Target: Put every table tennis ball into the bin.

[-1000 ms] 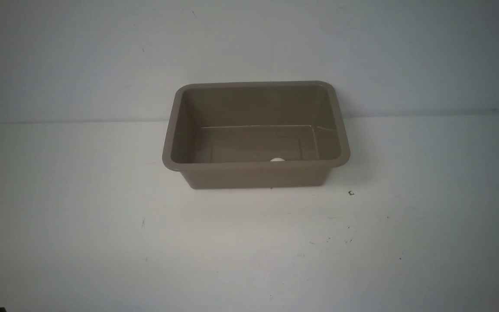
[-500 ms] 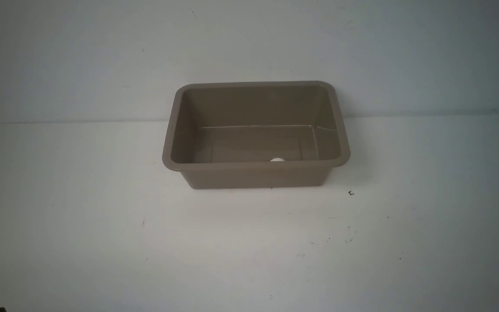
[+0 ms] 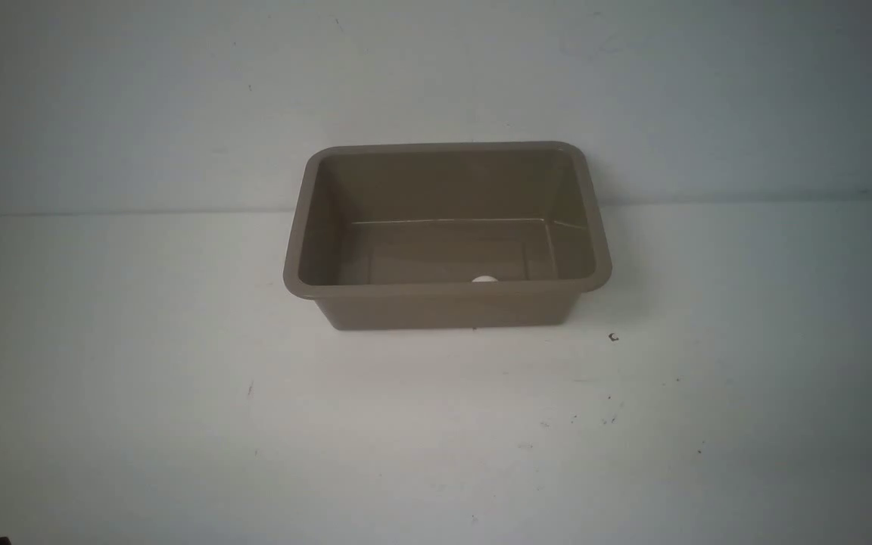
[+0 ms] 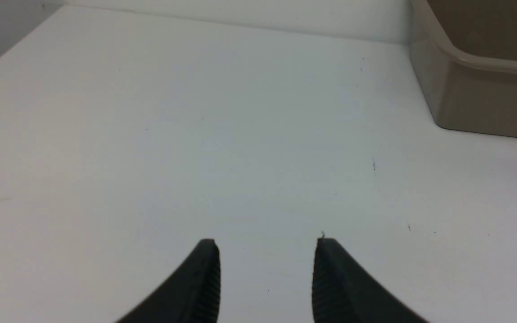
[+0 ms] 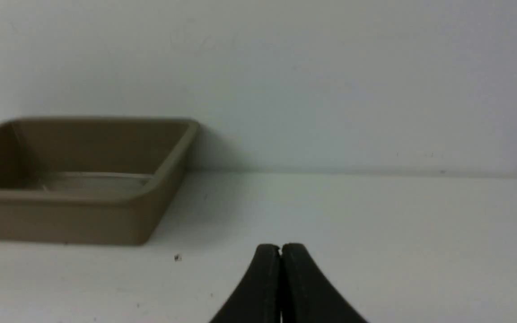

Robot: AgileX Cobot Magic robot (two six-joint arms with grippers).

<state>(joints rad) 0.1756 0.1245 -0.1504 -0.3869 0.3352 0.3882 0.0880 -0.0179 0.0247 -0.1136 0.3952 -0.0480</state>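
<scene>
The taupe bin [image 3: 447, 288] stands at the back middle of the white table. The top of one white table tennis ball [image 3: 484, 279] peeks over the bin's near wall, inside it. The other ball is hidden or out of view. The bin's corner shows in the left wrist view [image 4: 478, 103], and part of the bin in the right wrist view [image 5: 61, 220]. My left gripper [image 4: 267, 244] is open and empty above bare table. My right gripper [image 5: 281, 246] is shut and empty, to the right of the bin. Only a dark tip of my left gripper shows in the front view.
A small dark speck [image 3: 614, 337] lies on the table right of the bin's front corner; it also shows in the right wrist view [image 5: 177, 257]. A pale wall rises right behind the bin. The table's left edge shows in the left wrist view [image 4: 11, 49].
A dark bit of the right arm at the front view's right edge has slid out of view. The bin and the ball have not moved.
</scene>
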